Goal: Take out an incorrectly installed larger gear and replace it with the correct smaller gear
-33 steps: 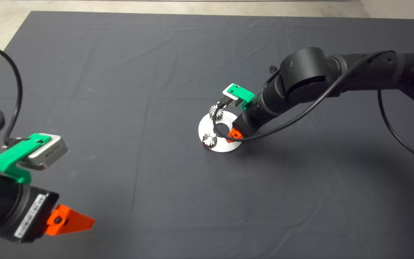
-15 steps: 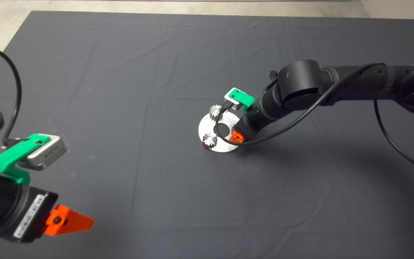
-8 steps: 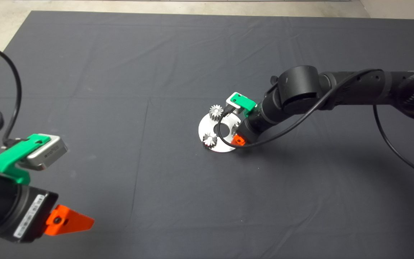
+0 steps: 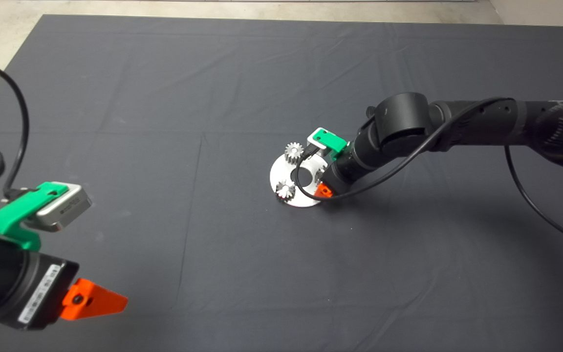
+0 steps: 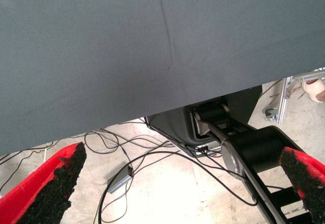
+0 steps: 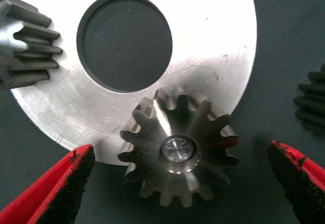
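A round silver plate (image 4: pixel 281 172) with a centre hole lies mid-mat, also in the right wrist view (image 6: pixel 213 56). The larger gear (image 6: pixel 180 150), with shiny flared teeth, sits on a pin at the plate's right rim. My right gripper (image 4: pixel 321 180) is low over it, and its open fingers straddle the gear without touching it (image 6: pixel 180 153). Two small gears stand on the plate, one at the far edge (image 4: pixel 293 152) and one at the near-left edge (image 4: pixel 285 189). Another gear's toothed edge (image 6: pixel 311 109) shows on the mat beside the plate. I cannot tell whether it is the smaller gear.
My left gripper (image 4: pixel 93 299) is parked open at the lower left, off the mat's near edge (image 5: pixel 183 158). Its wrist view shows the floor with cables (image 5: pixel 127 153) and the robot's base (image 5: pixel 238 142). The right arm's black cable (image 4: pixel 306 188) loops over the plate.
My right gripper has come down and shifted slightly right over the plate's right rim, uncovering the far small gear. In the last half second it has barely moved. The left arm has not moved.
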You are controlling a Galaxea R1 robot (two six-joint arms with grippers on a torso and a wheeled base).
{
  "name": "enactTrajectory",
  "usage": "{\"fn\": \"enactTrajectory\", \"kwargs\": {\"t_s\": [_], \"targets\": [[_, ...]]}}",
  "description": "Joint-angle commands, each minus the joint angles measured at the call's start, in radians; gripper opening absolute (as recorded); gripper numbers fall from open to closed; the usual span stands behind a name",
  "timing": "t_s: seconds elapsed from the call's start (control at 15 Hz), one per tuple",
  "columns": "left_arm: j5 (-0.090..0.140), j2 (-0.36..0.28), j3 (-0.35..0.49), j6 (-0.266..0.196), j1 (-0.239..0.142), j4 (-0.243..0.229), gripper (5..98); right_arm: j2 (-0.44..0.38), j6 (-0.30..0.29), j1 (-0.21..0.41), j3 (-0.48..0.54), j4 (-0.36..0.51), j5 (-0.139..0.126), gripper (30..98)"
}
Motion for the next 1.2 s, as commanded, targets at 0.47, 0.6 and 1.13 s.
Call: {"fn": "enactTrajectory", "kwargs": {"t_s": [0.47, 0.6, 1.13], "targets": [[0.002, -0.018, 0.015, 0.005, -0.014, -0.014, 98.1, 0.02, -0.024, 0.02, -0.008, -0.058, 0.003, 79.6], [0.002, -0.024, 0.015, 0.006, -0.014, -0.015, 98.1, 0.02, -0.024, 0.02, -0.007, -0.058, 0.001, 78.6], [0.002, -0.021, 0.015, 0.007, -0.014, -0.014, 98.1, 0.022, -0.016, 0.02, -0.006, -0.058, -0.002, 69.9]]}}
